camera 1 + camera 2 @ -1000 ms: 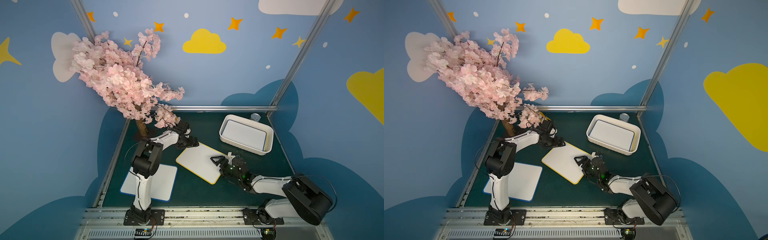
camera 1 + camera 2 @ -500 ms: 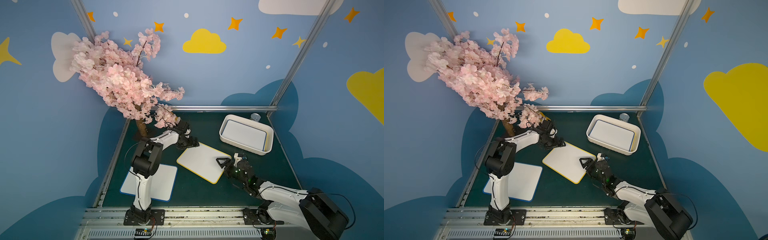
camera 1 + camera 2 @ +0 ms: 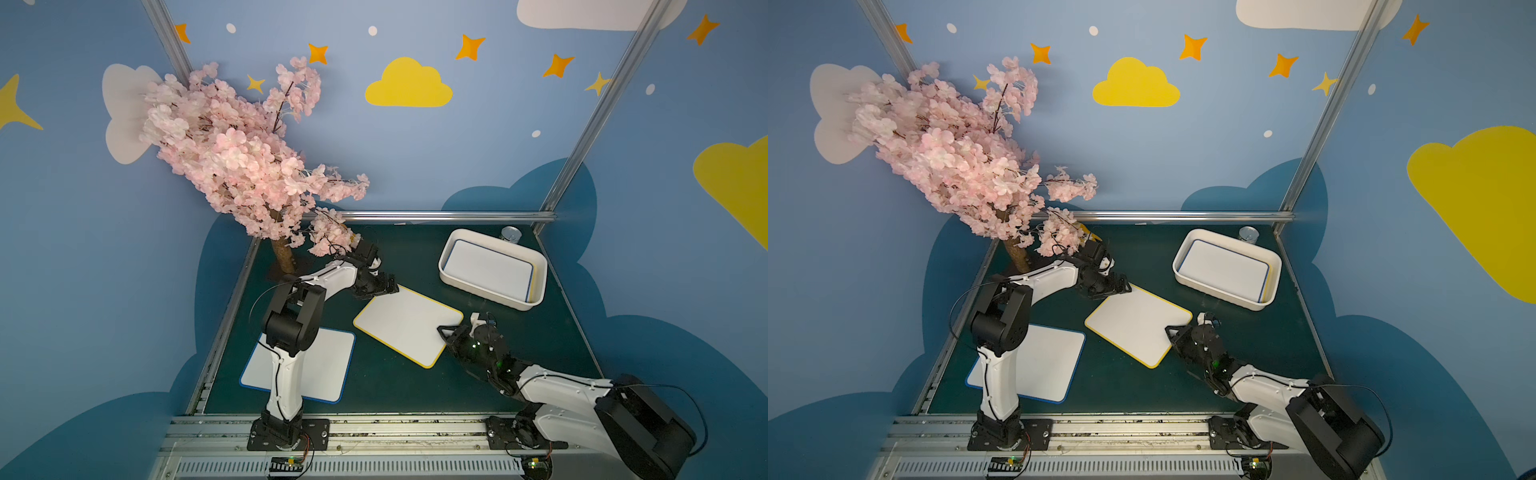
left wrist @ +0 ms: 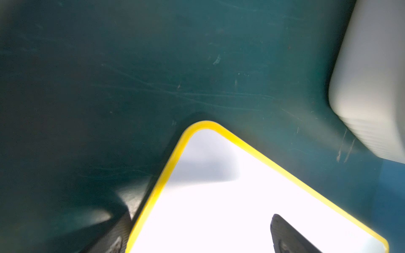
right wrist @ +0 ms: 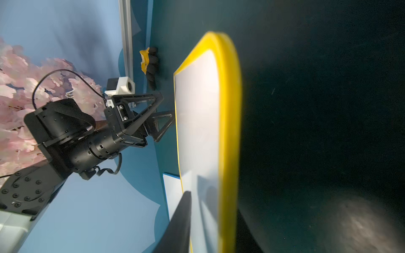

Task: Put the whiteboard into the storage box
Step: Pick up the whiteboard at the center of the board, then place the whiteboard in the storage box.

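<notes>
The right pincer (image 3: pixel 444 332) is closing on an edge of the yellow-rimmed rectangular whiteboard (image 3: pixel 405 324); the left pincer (image 3: pixel 386 287) gapes wide astride its far corner.

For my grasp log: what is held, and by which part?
Nothing yet; the right gripper is closing on the yellow-framed whiteboard at its right edge; the left gripper is open.

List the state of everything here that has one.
yellow-edged whiteboard, on the table, not yet held
right gripper, closing on one edge
left gripper, open at its far corner
storage box, holds a blue-edged whiteboard
second blue-edged whiteboard, flat on the table
can, upright
</notes>
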Robot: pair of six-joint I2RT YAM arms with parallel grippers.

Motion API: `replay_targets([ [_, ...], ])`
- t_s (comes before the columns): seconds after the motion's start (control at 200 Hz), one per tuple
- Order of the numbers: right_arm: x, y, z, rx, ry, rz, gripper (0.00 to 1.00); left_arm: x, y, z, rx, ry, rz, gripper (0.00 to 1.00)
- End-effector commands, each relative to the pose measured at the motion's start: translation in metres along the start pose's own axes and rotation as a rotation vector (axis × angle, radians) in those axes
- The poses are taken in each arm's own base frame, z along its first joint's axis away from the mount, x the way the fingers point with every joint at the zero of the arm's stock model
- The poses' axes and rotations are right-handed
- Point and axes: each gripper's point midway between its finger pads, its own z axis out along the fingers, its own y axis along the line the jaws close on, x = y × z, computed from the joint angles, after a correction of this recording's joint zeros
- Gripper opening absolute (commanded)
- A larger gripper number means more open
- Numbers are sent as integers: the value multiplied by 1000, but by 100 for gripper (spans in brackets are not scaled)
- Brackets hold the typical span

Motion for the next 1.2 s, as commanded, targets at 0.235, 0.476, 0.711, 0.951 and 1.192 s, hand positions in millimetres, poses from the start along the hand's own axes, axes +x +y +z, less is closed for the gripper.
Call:
replay_targets([
  [0.235,-16,28,-12,-70,-85,-47,0,-1,-45,-39,147,-9,92,99],
  [0.476,-28,56,-30,-68,-135,-121,0,-19,-62,-91,112,-150,260,99],
  [0.711,-50,96,-64,-72,-162,-182,0,-22,-70,-122,56,-232,363,99],
  [0.951,-85,160,-109,-116,-215,-250,0,-8,-94,-131,69,-274,486,99],
  [1.192,-138,192,-144,-150,-236,-200,0,8,-115,-138,45,-330,618,100],
])
